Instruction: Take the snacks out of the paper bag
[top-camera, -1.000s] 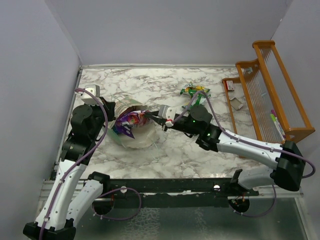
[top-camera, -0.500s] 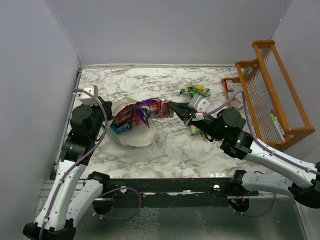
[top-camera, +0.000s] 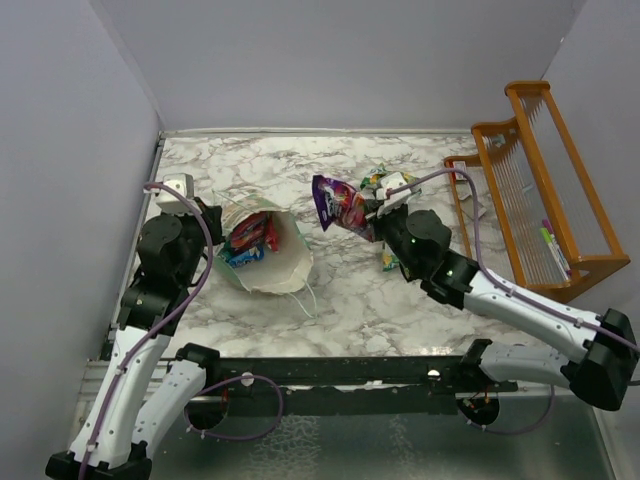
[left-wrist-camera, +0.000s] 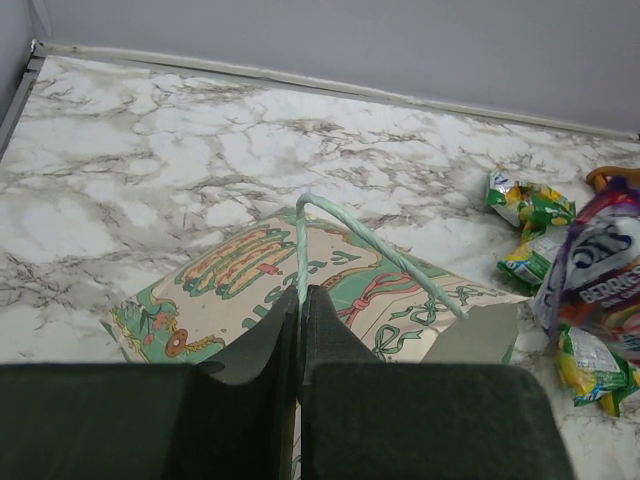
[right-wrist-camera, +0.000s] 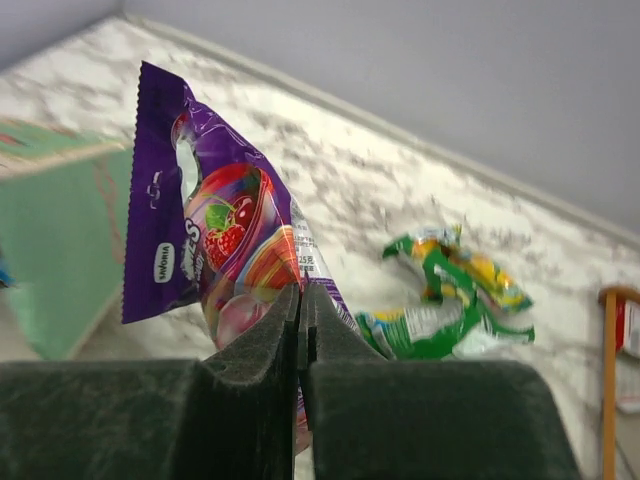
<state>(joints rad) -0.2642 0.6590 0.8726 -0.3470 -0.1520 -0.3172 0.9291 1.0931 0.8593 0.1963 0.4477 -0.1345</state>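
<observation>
The right pincer is clamped on the lower edge of a purple packet, which it holds up off the worktop. The packet shows berries and round sweets. From the left wrist view the word "BERRIES" can be read on it; a small white label on its side is too small to read. Just behind this pincer lies a green and yellow packet, its print too crumpled to read, and a second green packet lies under the arm, on the near side. Well off to this pincer's right stands an orange wooden rack.

The left pincer is closed on the pale green cord handle of the paper bag. The bag lies on its side just ahead of this pincer, its mouth turned towards the right arm. Its printed side shows ribbons and bows, with no readable words. Red, blue and pink packets lie inside its mouth.
</observation>
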